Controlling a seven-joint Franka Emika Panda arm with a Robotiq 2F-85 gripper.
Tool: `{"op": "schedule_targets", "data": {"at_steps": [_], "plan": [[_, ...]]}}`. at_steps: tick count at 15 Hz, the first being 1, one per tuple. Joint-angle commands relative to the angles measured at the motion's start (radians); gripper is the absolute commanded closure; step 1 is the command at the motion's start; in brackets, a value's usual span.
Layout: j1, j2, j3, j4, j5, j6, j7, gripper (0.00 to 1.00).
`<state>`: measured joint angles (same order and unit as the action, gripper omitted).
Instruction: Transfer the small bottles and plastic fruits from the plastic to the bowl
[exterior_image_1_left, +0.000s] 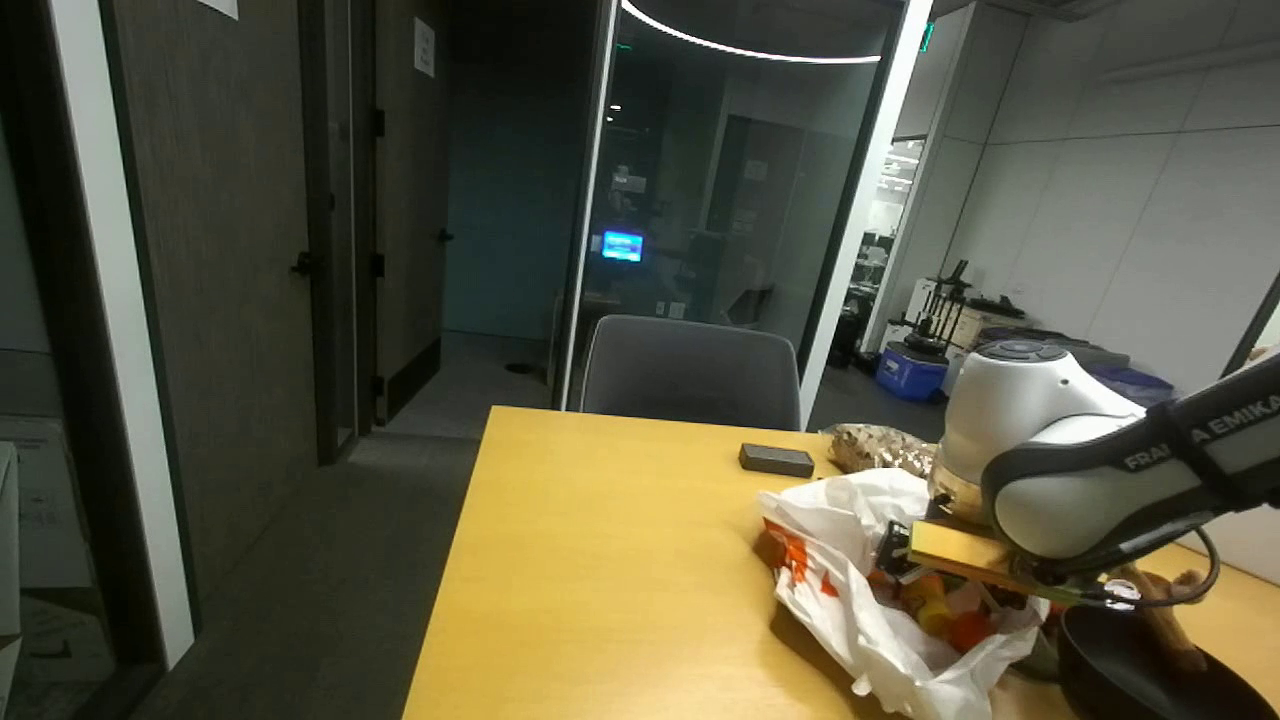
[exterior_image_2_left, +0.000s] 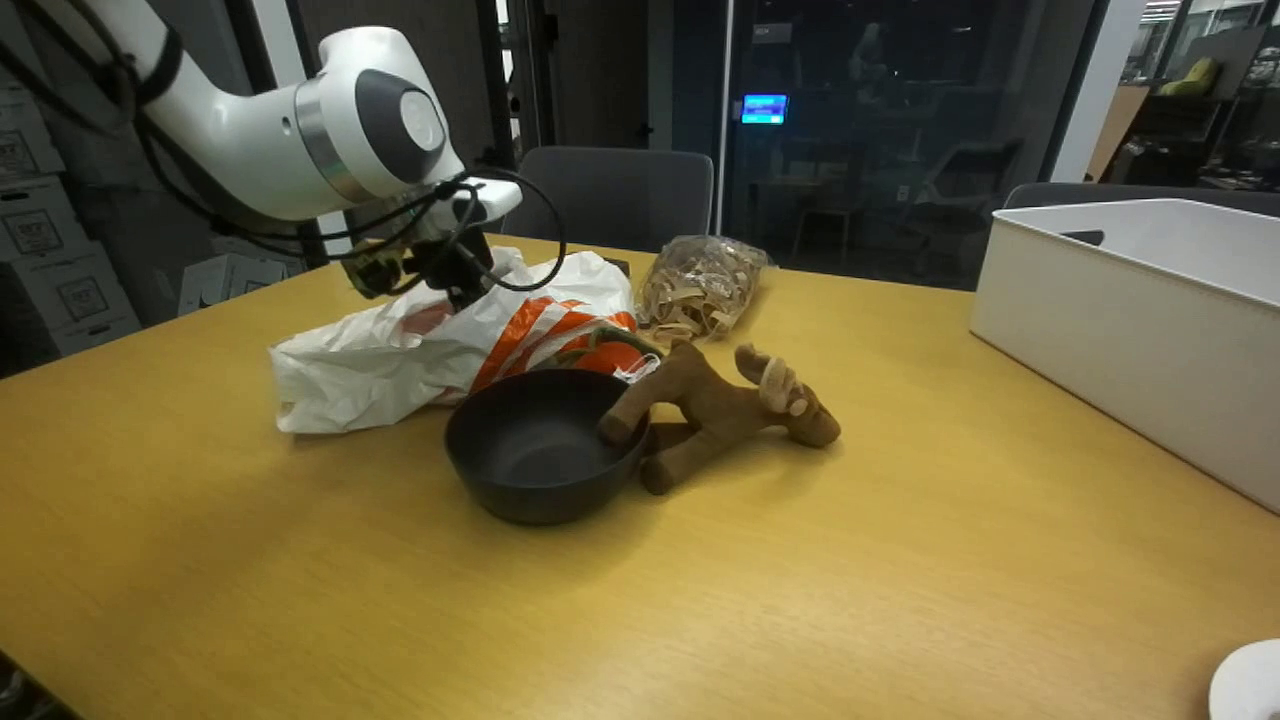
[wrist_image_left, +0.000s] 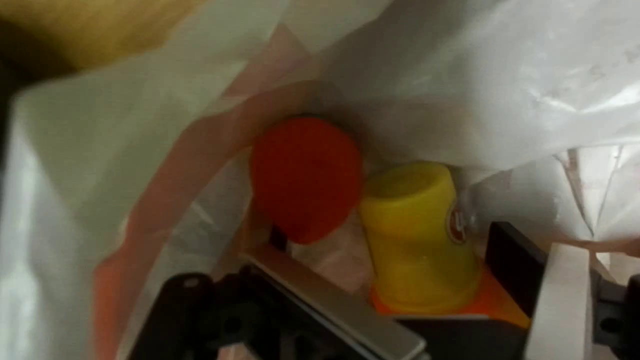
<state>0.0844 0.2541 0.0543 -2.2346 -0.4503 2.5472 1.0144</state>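
Yellow cylindrical plastic container (wrist_image_left: 417, 245), small bottle or tub, shows in the wrist view between and beyond the jaws of the black-and-silver gripper (wrist_image_left: 392, 250); they stand apart, and whether either touches it cannot be told. Just ahead of one jaw sits a dark-red rounded plastic fruit (wrist_image_left: 306, 180), too dim to identify. An orange shape (wrist_image_left: 500, 300) at the container's base is partly hidden. A crumpled white plastic bag with red-orange print (wrist_image_left: 550, 90) surrounds all three.

In an exterior view, the bag's wall hides most of its contents below the jaws, whose tips merge into dark shapes. Nearer the camera than the jaws stands a round black bowl (exterior_image_2_left: 540, 505), just beside the bag; a brown plush moose (exterior_image_2_left: 730, 405) has one leg over its rim. A clear packet of tan strips (exterior_image_2_left: 700, 290) lies past the jaws, and a white bin (exterior_image_2_left: 1120, 320), well apart from them, is cut off by the frame.

In an exterior view, the white robot arm (exterior_image_1_left: 1005, 400) and a flat yellow-orange bar (exterior_image_1_left: 960, 548) largely hide the jaws; an oblong dark grey block (exterior_image_1_left: 777, 460) lies beyond them, and the bowl runs off the lower edge.
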Motion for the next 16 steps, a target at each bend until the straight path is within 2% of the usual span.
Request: {"op": "schedule_targets", "data": {"at_steps": [1, 2, 4, 5, 6, 9, 10, 12, 13, 15, 16], "plan": [[0.042, 0.078, -0.067, 0.051, -0.011, 0.072, -0.012, 0.07], [0.048, 0.082, -0.077, 0.051, -0.005, 0.093, -0.030, 0.27], [0.063, 0.065, -0.093, 0.045, 0.004, 0.117, -0.037, 0.32], [0.068, 0.049, -0.096, 0.033, 0.010, 0.128, -0.044, 0.38], [0.074, 0.029, -0.098, 0.022, 0.014, 0.130, -0.050, 0.48], [0.091, -0.019, -0.097, 0.001, 0.015, 0.111, -0.062, 0.70], [0.097, -0.035, -0.093, -0.005, 0.012, 0.093, -0.070, 0.73], [0.102, -0.071, -0.079, -0.019, 0.025, 0.066, -0.097, 0.73], [0.090, -0.098, -0.055, -0.033, 0.071, 0.050, -0.151, 0.73], [0.057, -0.171, 0.014, -0.069, 0.249, -0.001, -0.329, 0.73], [0.000, -0.215, 0.102, -0.092, 0.333, -0.031, -0.401, 0.73]]}}
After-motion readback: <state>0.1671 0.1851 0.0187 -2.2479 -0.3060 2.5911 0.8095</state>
